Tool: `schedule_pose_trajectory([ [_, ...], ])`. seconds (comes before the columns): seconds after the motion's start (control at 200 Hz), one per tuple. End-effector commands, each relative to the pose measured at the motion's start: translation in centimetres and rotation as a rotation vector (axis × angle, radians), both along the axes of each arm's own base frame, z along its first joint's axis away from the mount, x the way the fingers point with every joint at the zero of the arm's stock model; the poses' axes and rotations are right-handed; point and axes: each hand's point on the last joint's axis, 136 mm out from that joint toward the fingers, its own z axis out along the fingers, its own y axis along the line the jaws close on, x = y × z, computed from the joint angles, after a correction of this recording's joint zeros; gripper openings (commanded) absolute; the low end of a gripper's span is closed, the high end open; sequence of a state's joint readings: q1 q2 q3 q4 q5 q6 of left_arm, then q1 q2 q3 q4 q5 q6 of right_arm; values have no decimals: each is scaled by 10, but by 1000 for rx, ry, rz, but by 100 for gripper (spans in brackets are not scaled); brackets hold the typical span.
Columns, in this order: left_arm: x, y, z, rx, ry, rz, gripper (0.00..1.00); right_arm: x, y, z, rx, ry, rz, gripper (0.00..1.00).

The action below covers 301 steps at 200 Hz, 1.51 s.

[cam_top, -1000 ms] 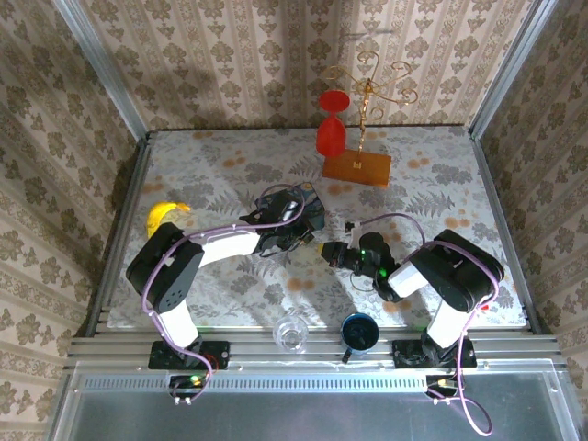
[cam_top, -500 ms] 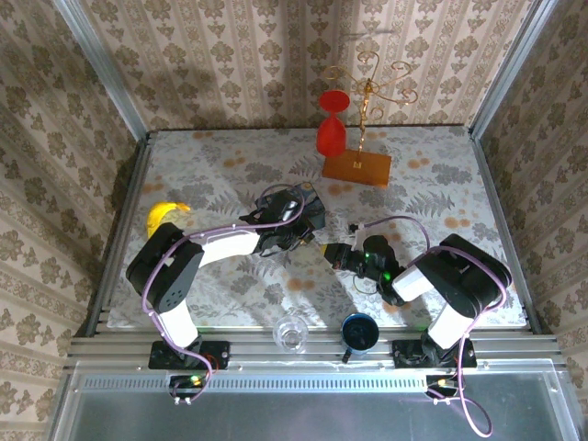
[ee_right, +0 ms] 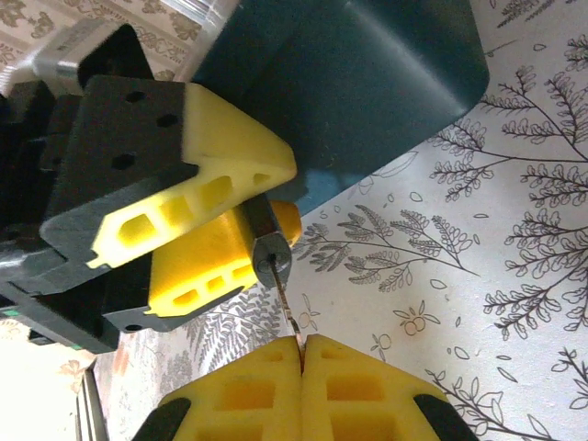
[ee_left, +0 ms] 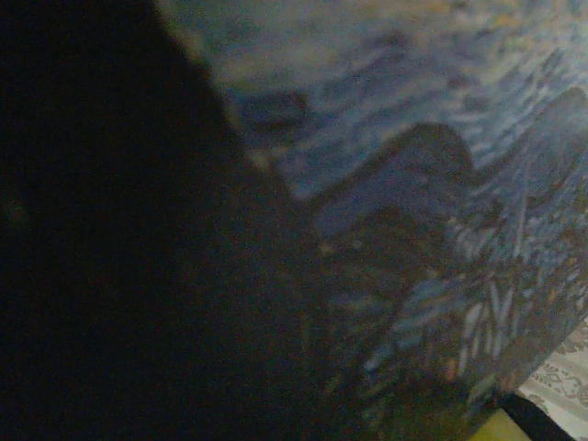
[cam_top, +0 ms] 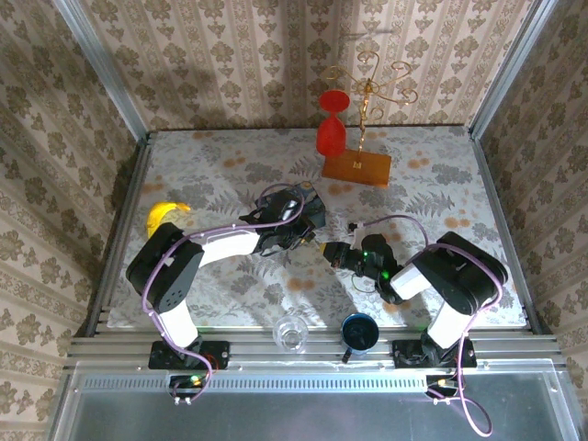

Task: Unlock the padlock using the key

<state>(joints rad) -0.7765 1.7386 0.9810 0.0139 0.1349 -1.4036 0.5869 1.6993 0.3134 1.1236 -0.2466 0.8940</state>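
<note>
The padlock (ee_right: 265, 241) is a tiny dark lock with a grey keyway face, and my left gripper (ee_right: 281, 197) is shut on it between yellow fingers (ee_right: 211, 152). Below it, my right gripper (ee_right: 301, 342) is shut on the key (ee_right: 287, 308). The key's thin blade points up and its tip sits in the keyway. In the top view the left gripper (cam_top: 313, 242) and right gripper (cam_top: 333, 254) meet tip to tip at mid-table. The blue swirl-painted tin (cam_top: 299, 206) lies just behind them. It looms blurred and close in the left wrist view (ee_left: 441, 138).
A red goblet (cam_top: 332, 124) and a gold wire stand on a wooden base (cam_top: 356, 167) are at the back. A banana (cam_top: 165, 213) lies at the left. A clear glass (cam_top: 291, 333) and a blue cup (cam_top: 359, 331) stand on the front rail.
My right gripper has edged slightly left towards the left gripper with the key in it. The left arm and the tin have not moved.
</note>
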Motion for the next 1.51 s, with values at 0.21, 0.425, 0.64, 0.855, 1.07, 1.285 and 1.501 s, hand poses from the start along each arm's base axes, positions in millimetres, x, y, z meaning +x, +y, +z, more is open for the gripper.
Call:
schedule_pose_trajectory([
  [0.21, 4, -6, 21, -76, -28, 10, 0, 11, 3, 3, 57, -18, -32, 0],
  [0.425, 3, -3, 19, -73, -26, 21, 0, 10, 0, 4, 69, -26, -45, 0],
  [0.64, 4, -1, 19, -76, -31, 28, 0, 4, -8, 8, 55, -33, -60, 0],
  [0.855, 5, -2, 20, -83, -32, 29, 0, 5, -5, 13, 55, -41, -49, 0],
  [1.07, 5, -3, 20, -86, -33, 29, 0, 7, -2, 14, 64, -41, -39, 0],
  [1.285, 5, -4, 19, -94, -29, 31, 0, 7, 3, 11, 66, -33, -27, 0],
  [1.501, 7, -5, 20, -101, -33, 32, 0, 8, 8, 7, 81, -22, -18, 0],
])
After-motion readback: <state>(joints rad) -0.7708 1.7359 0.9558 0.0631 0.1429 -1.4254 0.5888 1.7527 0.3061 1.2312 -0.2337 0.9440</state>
